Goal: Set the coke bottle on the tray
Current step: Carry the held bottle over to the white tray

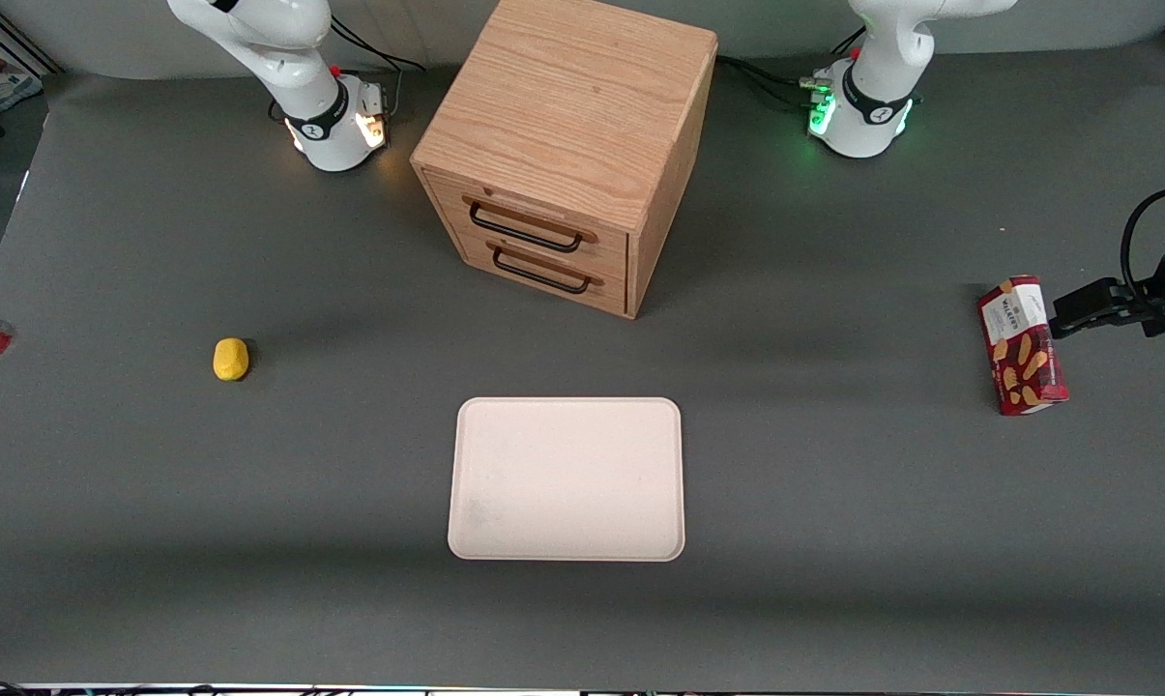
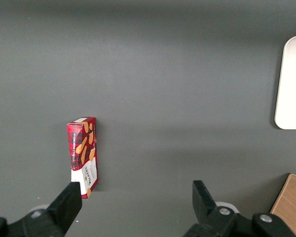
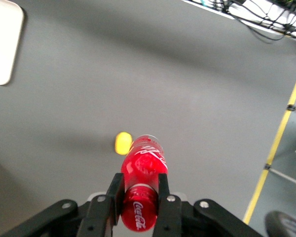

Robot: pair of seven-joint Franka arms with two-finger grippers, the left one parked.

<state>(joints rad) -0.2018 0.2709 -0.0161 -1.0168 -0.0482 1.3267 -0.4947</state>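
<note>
Bare tray, gripper clasping coke bottle

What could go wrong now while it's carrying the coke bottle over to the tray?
The gripper pinches the glossy coke bottle by its cap end, so it might slip or pivot in the fingers. The yellow lump lies between bottle and tray; a low pass might knock it.
</note>
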